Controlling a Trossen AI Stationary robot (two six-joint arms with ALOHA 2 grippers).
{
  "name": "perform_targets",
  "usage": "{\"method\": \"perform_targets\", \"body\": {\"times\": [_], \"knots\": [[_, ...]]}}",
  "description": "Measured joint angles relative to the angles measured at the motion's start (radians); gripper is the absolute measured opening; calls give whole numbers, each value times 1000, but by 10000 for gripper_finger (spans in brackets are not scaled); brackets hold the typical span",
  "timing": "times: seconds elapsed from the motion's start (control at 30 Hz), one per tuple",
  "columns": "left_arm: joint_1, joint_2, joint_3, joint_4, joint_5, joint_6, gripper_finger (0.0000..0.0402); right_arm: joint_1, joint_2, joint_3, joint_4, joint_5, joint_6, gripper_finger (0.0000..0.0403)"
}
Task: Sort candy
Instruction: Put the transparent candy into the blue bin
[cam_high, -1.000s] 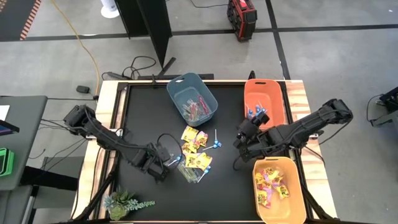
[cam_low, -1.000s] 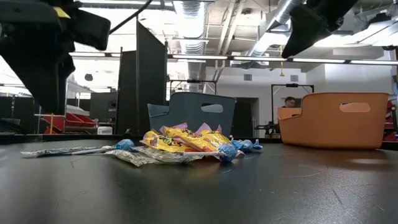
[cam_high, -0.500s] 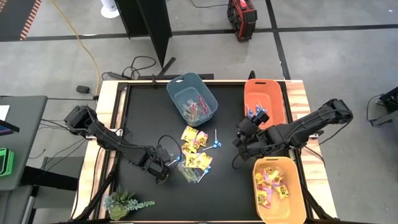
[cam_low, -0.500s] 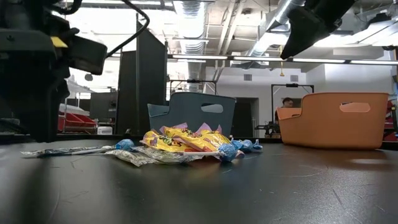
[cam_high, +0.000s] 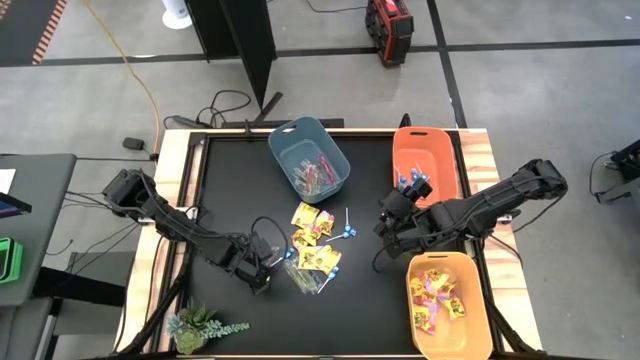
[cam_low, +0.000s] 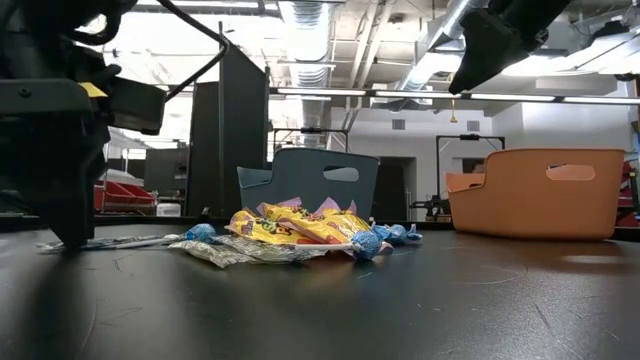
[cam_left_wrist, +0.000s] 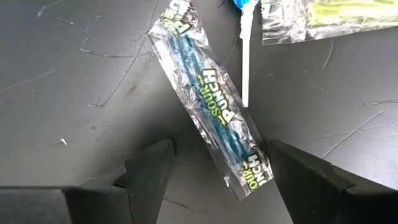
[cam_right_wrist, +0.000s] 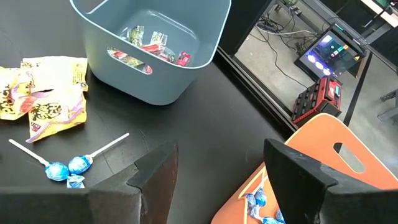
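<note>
Straddling a clear-wrapped blue candy stick (cam_left_wrist: 214, 109), the left end effector (cam_left_wrist: 217, 180) gapes wide, empty, fingertips in view.

Two dark, jointed arms with black cables; blocky matte fingers (cam_left_wrist: 149, 174); yellow mark on left end effector (cam_low: 60, 130).

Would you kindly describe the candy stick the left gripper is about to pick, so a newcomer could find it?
Start at the candy pile mid-table, then go to its left edge, where the left gripper hovers open. Between its fingers lies the stick: clear-wrapped with a blue core, unlike the yellow packets.
</note>
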Motion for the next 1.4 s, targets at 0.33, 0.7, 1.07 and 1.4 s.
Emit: {"method": "perform_targets", "body": {"times": [0.33,0.7,1.07,1.4], "knots": [[0,30,-13,2,-41,16,187,0,0,0,0,0,0,253],[1,18,6,-38,-56,41,12,0,0,0,0,0,-1,253],[-6,-106,151,-297,-162,70,1,1,0,0,0,0,-8,253],[-69,-293,253,-123,-280,410,1,1,0,0,1,0,-8,253]]}}
